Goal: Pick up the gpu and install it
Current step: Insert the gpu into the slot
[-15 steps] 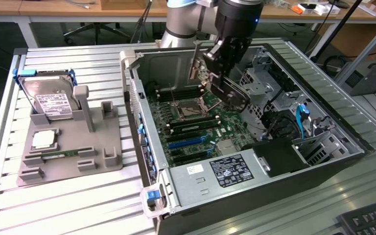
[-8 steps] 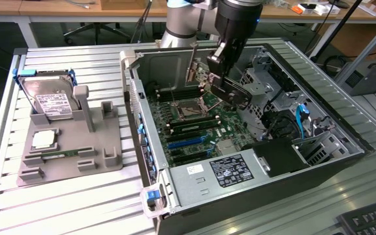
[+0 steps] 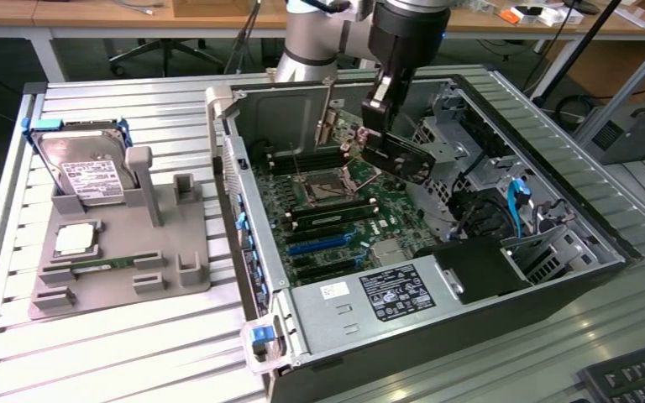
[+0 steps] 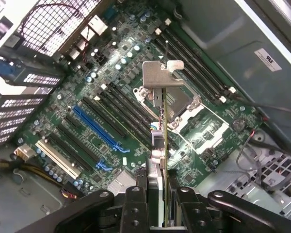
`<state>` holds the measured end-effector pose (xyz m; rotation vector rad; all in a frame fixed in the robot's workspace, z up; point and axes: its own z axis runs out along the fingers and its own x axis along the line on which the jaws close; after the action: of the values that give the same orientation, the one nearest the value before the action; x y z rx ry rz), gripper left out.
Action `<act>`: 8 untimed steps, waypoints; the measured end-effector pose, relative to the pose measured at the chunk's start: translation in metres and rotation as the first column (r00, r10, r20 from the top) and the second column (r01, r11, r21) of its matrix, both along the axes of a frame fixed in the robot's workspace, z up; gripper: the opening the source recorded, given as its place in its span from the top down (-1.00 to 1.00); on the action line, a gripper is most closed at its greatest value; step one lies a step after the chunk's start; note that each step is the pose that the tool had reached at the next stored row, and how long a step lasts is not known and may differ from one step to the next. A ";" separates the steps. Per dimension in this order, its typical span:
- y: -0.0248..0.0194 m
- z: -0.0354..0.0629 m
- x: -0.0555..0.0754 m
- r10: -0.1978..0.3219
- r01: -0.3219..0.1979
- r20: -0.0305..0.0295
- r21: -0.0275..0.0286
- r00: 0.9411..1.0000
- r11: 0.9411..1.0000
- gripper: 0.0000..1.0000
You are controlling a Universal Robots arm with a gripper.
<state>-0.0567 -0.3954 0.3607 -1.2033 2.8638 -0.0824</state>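
My gripper [image 3: 381,134] hangs over the open computer case [image 3: 569,210], shut on the gpu [image 3: 410,158]. The card is a dark board with a green edge, and its silvery bracket [image 3: 326,126] points toward the case's rear wall. In the wrist view the gpu [image 4: 164,131] stands edge-on between my two black fingers [image 4: 136,204], its bracket end [image 4: 157,73] farthest from the fingers. It hovers above the motherboard [image 4: 218,136], over the CPU socket area [image 4: 182,104]. The black expansion slots and the blue slot [image 4: 99,128] lie off to one side of the card.
A grey holder tray [image 3: 171,260] on the exterior view's left carries a silver hard drive [image 3: 93,172], a CPU [image 3: 76,239] and a green RAM stick [image 3: 104,263]. The power supply [image 3: 395,294] sits at the case's near end. Drive cages and cables [image 3: 513,206] crowd the case's right side.
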 end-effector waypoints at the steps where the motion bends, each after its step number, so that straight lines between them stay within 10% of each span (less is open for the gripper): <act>1: 0.0000 -0.0002 0.000 0.022 -0.022 0.000 0.000 1.000 1.000 0.46; 8: 0.0000 -0.0021 0.000 0.193 -0.193 0.000 0.000 0.981 0.981 0.46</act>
<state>-0.0567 -0.3954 0.3586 -1.4726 2.7297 -0.0768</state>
